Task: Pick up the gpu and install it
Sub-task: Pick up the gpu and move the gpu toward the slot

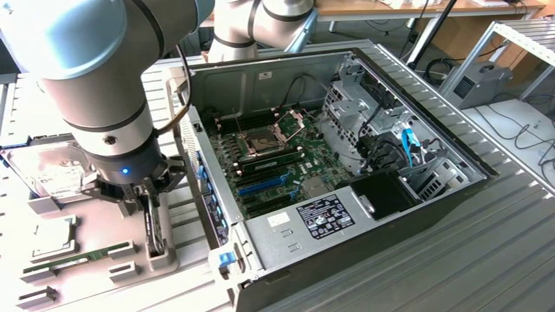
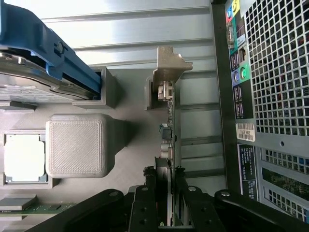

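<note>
Here the pincer (image 2: 166, 176) is down on the gpu (image 1: 154, 229) and squeezes the thin card from both sides. The gpu stands on its edge in a gray holder (image 1: 163, 261) on the counter (image 1: 485, 260) — just beside the open computer case (image 1: 260, 81).

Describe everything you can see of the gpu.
The gpu is a thin dark card standing on its long edge, upright in a grey holder beside the case. A silvery metal bracket caps one end; small components stud one face. The claw grips it away from the bracket, a finger on each face.
</note>
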Controlling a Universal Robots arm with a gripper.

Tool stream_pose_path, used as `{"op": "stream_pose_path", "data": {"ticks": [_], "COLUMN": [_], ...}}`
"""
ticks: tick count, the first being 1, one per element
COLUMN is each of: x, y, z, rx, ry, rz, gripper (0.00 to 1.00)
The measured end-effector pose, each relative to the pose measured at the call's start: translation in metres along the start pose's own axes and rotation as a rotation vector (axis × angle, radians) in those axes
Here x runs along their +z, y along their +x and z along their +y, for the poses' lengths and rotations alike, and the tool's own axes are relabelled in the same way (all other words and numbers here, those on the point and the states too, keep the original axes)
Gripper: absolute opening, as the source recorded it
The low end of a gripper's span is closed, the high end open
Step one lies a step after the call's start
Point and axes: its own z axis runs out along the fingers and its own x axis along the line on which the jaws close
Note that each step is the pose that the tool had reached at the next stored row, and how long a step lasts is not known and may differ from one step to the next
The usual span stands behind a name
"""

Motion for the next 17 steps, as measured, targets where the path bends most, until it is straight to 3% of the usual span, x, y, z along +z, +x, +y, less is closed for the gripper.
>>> {"op": "stream_pose_path", "data": {"ticks": [9,17], "x": [-0.0100,-0.0254], "y": [0.000,0.000], "z": [0.0021,0.0046], "rx": [0.000,0.000], "ry": [-0.0002,-0.0003], "rz": [-0.0010,-0.0020], "gripper": [0.26,0.26]}}
